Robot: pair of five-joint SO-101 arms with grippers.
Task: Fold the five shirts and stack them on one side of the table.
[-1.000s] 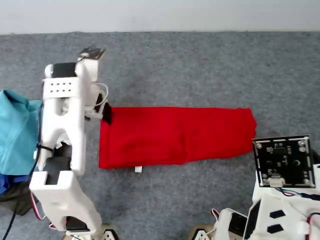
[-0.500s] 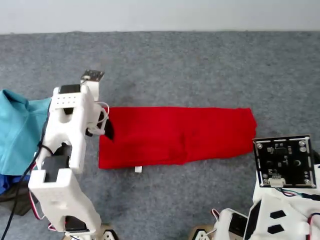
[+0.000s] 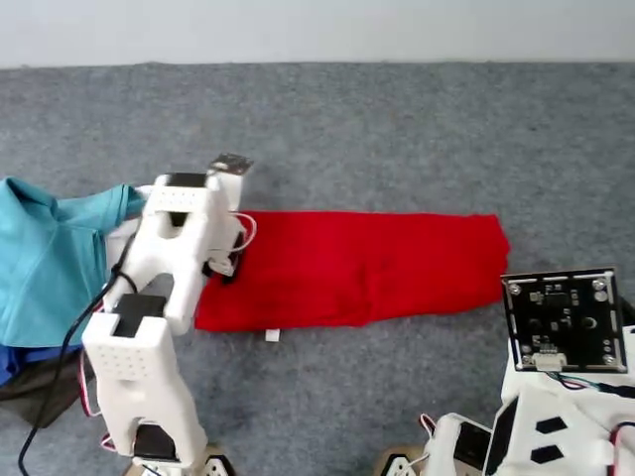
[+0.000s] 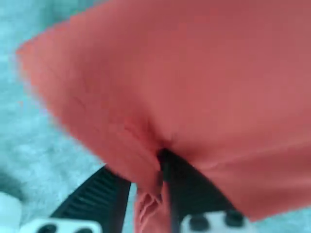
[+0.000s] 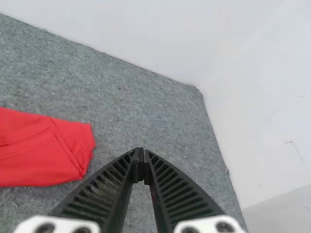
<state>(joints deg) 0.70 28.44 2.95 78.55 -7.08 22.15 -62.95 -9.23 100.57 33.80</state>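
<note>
A red shirt [image 3: 357, 268], folded into a long strip, lies across the middle of the grey table. My left gripper [image 3: 226, 268] is shut on the strip's left end; the left wrist view has the red shirt [image 4: 194, 82] bunched and pinched between the black fingers [image 4: 187, 194]. My right gripper [image 5: 140, 167] is shut with nothing in it, held above the bare carpet near the right end of the red shirt [image 5: 43, 150]. A teal shirt [image 3: 50, 258] lies in a heap at the table's left edge.
A blue garment [image 3: 12, 362] and a dark one [image 3: 35, 397] stick out under the teal heap at the left edge. The right arm's base and circuit board [image 3: 564, 319] stand at the front right. A white wall [image 5: 170, 34] borders the far side.
The left arm has come down onto the strip's left end and pinched it. The teal heap now shows more. The right arm has kept still.
</note>
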